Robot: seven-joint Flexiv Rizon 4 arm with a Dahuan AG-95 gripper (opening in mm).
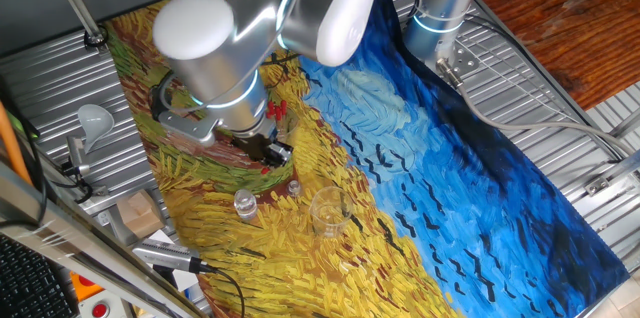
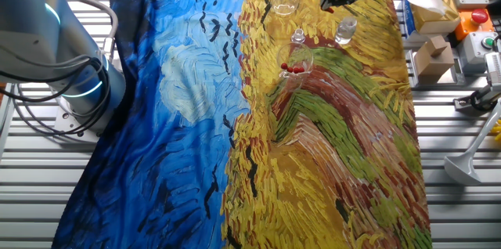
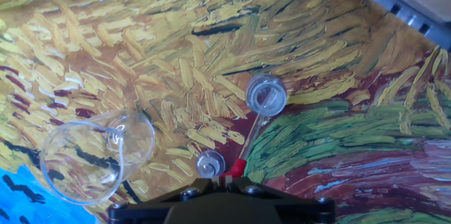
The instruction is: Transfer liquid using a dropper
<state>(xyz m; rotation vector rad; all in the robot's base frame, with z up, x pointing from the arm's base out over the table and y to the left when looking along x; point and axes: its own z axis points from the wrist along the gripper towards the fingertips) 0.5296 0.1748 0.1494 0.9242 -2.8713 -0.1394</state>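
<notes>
While the painted cloth [image 1: 420, 148] gave a flat bed for the glassware, the large beaker [image 3: 95, 155] stood near 2 small vials [image 3: 266, 95], and the gripper [image 3: 227, 179] gripped 1 dropper [image 3: 243, 155] by its red bulb, its tip slanting toward the farther vial, probably to draw or release liquid.

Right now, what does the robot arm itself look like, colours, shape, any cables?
The arm is built of thick, rounded silver and white segments, with glowing light-blue rings at the joints. A black gripper sits at its end; its jaws are dark. Black and grey cables trail from the base across the slatted metal table.
</notes>
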